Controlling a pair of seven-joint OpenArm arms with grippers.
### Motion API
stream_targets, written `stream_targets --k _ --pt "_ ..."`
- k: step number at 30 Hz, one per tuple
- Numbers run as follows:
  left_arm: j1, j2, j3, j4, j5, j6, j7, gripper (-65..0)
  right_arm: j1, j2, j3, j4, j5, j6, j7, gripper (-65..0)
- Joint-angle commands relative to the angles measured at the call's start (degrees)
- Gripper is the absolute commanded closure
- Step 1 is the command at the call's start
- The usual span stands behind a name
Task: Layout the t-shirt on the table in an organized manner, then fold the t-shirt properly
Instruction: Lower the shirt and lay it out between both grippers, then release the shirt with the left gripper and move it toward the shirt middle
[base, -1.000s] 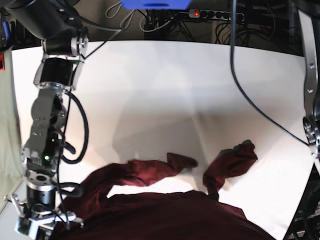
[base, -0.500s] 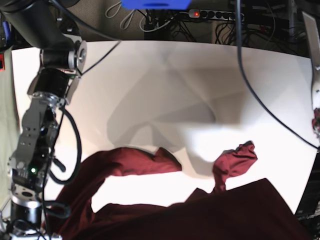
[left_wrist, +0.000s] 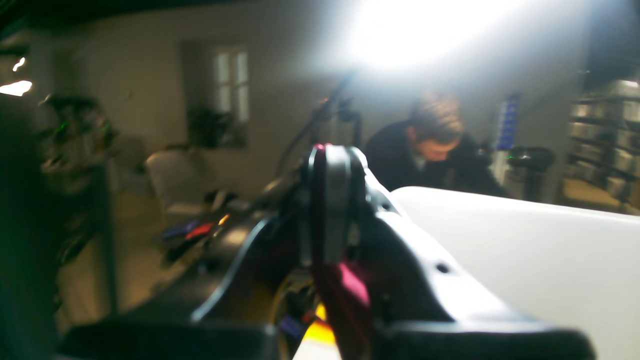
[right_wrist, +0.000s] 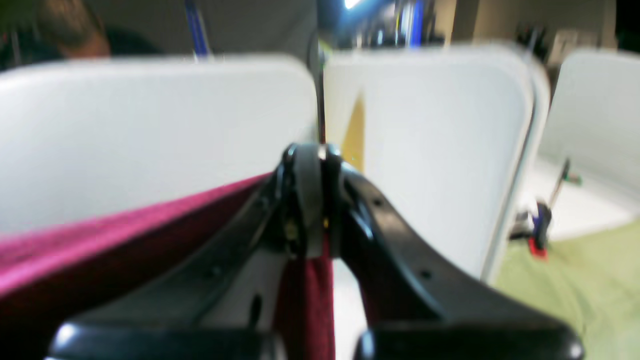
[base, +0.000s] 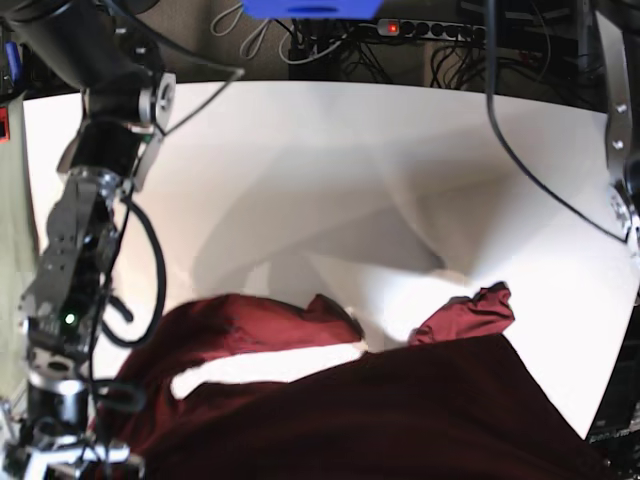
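My right jaws (right_wrist: 312, 200) are clamped on the t-shirt (base: 400, 410), and my left jaws (left_wrist: 332, 200) pinch its maroon cloth too. It drapes across the white counter's (base: 330, 160) near edge.

No legible text, label, brand, number or sign appears in any view. The t-shirt (base: 380, 410) is plain, the table (base: 330, 160) is unmarked, and both wrist views are too blurred for any lettering on background objects to be read.
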Motion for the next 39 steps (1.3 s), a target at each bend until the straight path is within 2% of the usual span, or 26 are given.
stream_targets --k 1,8,15,20,24,29,33,39 --pt "0.05 -0.91 -1.36 2.4 -0.08 -0.23 -0.86 -0.1 1.71 0.52 0.1 1.34 -0.05 -0.44 2.67 0.0" --pt "15.08 -0.91 -13.49 12.6 -0.43 -0.58 6.61 -0.1 -1.72 0.79 0.1 2.48 -0.13 -0.44 2.67 0.0" --pt "35.48 -0.82 -25.71 21.92 -9.05 -0.4 14.0 -0.1 -5.41 1.05 0.02 4.15 0.13 -0.35 2.67 0.0" --pt "48.93 3.22 -31.6 24.65 -14.23 -0.75 17.6 -0.1 -10.51 0.87 0.1 5.56 0.13 -0.18 2.76 0.0" --pt "56.4 7.8 -31.87 25.17 -15.02 -0.75 19.01 -0.1 -15.17 0.7 0.1 5.65 0.22 -0.18 3.11 0.0" --pt "61.15 13.42 -29.23 23.94 -14.5 -0.75 19.18 -0.1 -22.2 0.52 -0.25 5.21 0.22 -0.18 7.95 0.0" --pt "63.61 14.83 -25.54 22.27 -14.5 -0.75 19.18 -0.1 -26.6 -1.5 -0.34 5.12 -0.05 -0.18 10.23 0.0" --pt "64.67 16.59 -22.46 19.81 -14.5 -0.75 20.41 -0.1 -31.52 -1.68 -0.34 5.12 0.13 -0.18 10.58 0.0"
